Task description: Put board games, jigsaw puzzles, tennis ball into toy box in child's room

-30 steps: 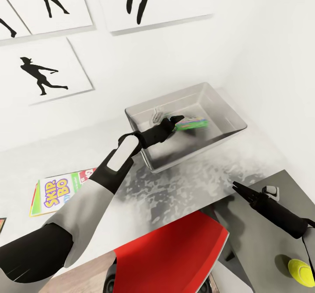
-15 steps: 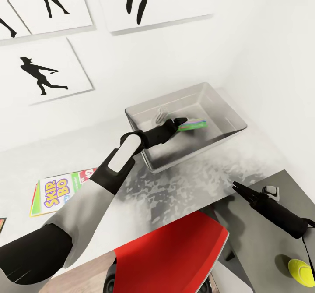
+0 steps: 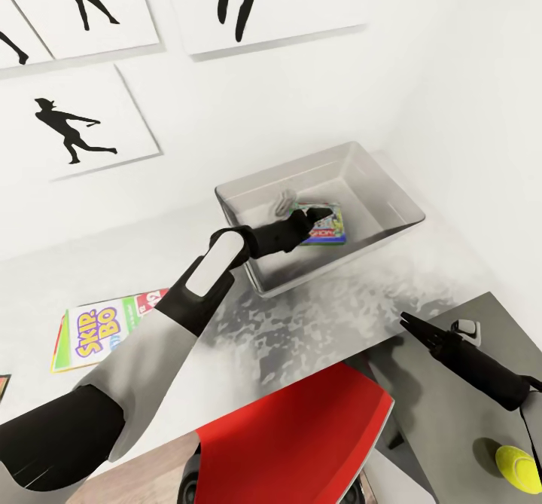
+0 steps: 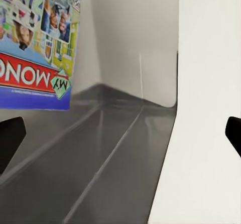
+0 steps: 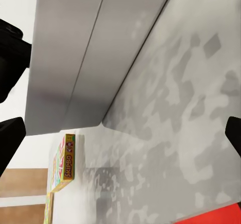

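1. Left gripper: over the toy box, reached in past its near-left wall; jaws spread wide with nothing between them, fingertips at the edges of the left wrist view.
2. Right gripper: idle over the dark-grey cabinet at near right; I cannot tell from the head view whether its jaws are parted, though the right wrist view puts dark tips far apart, so I judge them spread and bare.
3. Green-edged game: lying inside the toy box, free of my left jaws. Counted as stowed.
4. Toy box: on the white table at far right, against the wall. I see no other toy inside it.
5. Skip-Bo game: flat on the table at near left, well apart from the box. Outstanding.
6. Tennis ball: on the cabinet, near right corner. Outstanding.
7. Puzzles, third game: not located.
8. Progress, by my judgement: one item in, most of the job left; Skip-Bo or ball next.
9. Red chair: tucked at the table's near edge.
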### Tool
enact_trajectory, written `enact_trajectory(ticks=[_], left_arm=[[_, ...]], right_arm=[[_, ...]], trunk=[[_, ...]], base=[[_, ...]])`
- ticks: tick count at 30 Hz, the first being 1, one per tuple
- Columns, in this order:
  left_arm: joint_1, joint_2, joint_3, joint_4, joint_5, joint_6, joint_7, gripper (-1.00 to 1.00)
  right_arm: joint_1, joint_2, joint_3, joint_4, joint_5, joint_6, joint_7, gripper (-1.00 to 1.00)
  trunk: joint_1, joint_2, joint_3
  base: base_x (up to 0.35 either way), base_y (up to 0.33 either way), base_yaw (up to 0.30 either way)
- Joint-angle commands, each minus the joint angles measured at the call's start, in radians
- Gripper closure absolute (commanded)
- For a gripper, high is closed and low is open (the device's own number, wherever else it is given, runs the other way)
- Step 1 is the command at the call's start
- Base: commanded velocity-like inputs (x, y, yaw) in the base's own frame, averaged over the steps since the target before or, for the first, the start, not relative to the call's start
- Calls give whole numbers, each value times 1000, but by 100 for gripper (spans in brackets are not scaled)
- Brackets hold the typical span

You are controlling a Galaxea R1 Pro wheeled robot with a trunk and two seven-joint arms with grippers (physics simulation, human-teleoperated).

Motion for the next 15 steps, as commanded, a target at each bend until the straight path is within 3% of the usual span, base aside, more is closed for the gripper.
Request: enact_trajectory(ticks=[1, 6, 11, 15], left_arm=[[-1, 0, 0, -1, 11, 6, 9, -100], [-1, 0, 0, -44, 18, 47, 9, -100], [-1, 0, -1, -78, 72, 77, 9, -100], [-1, 0, -1, -112, 90, 99, 14, -100]], right_arm=[[-1, 0, -1, 0, 0, 5, 2, -100], [-1, -1, -1, 0, 0, 5, 2, -100], [-1, 0, -1, 0, 0, 5, 2, -100], [-1, 0, -1, 0, 0, 5, 2, -100]], trunk=[[1, -2, -1], [1, -2, -1], [1, -2, -1], [1, -2, -1]], base=[[0, 0, 0], [0, 0, 0], [0, 0, 0], [0, 0, 0]])
